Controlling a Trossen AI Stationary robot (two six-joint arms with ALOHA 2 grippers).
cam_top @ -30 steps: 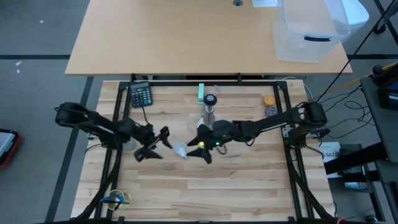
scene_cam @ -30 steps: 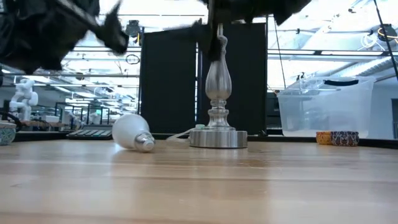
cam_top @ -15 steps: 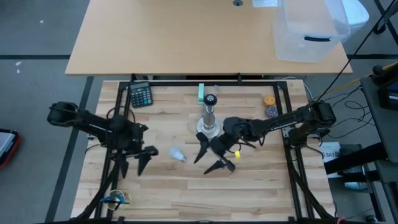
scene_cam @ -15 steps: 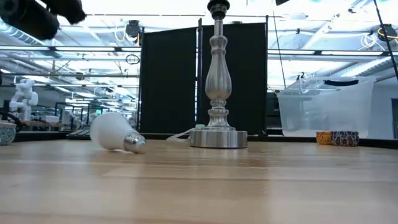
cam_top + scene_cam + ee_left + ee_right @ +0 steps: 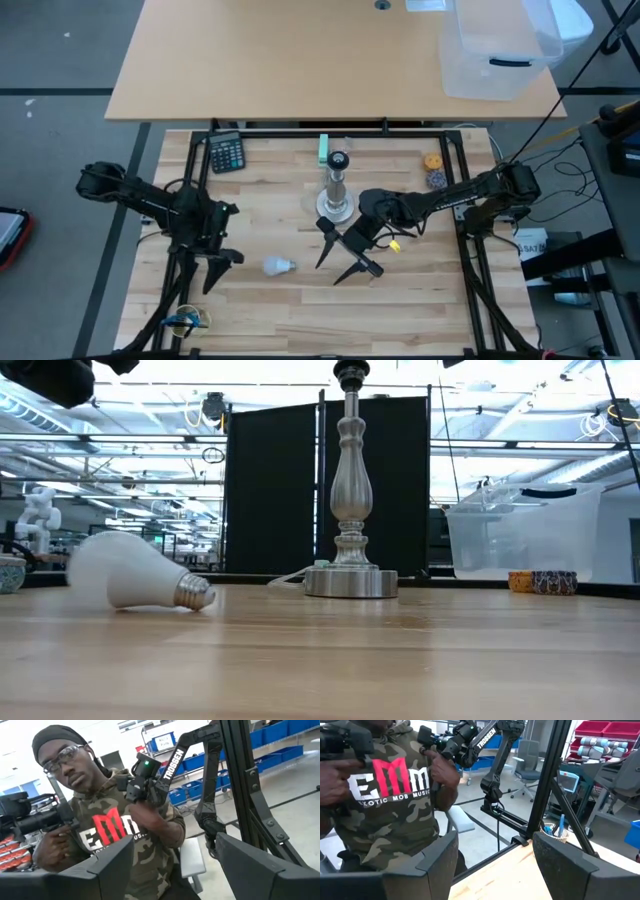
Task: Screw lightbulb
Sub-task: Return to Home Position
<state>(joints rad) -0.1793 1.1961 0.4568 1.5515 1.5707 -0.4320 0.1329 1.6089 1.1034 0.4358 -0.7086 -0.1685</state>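
The lightbulb (image 5: 278, 266) (image 5: 130, 578) lies on its side on the wooden table, white globe on the boards and greyish screw base (image 5: 195, 593) pointing toward the table's right. The silver lamp stand (image 5: 337, 190) (image 5: 350, 490) stands upright behind it, its black socket on top. My left gripper (image 5: 222, 270) (image 5: 174, 840) hangs open, left of the bulb and well above the table. My right gripper (image 5: 328, 274) (image 5: 496, 837) hangs open to the bulb's right, in front of the stand. Both point level toward the near edge, with nothing between their fingers.
A calculator (image 5: 226, 152), a green block (image 5: 323, 150) and small coloured pieces (image 5: 433, 168) lie along the far edge. A clear plastic bin (image 5: 500, 45) sits on the desk behind. A person (image 5: 115, 820) stands beyond the near edge.
Both grippers have risen off the bulb and tipped from pointing down to level. The left has drawn back toward the table's left and near edges, the right toward the near edge. The bulb has rolled along the table toward the near edge and a little to the left.
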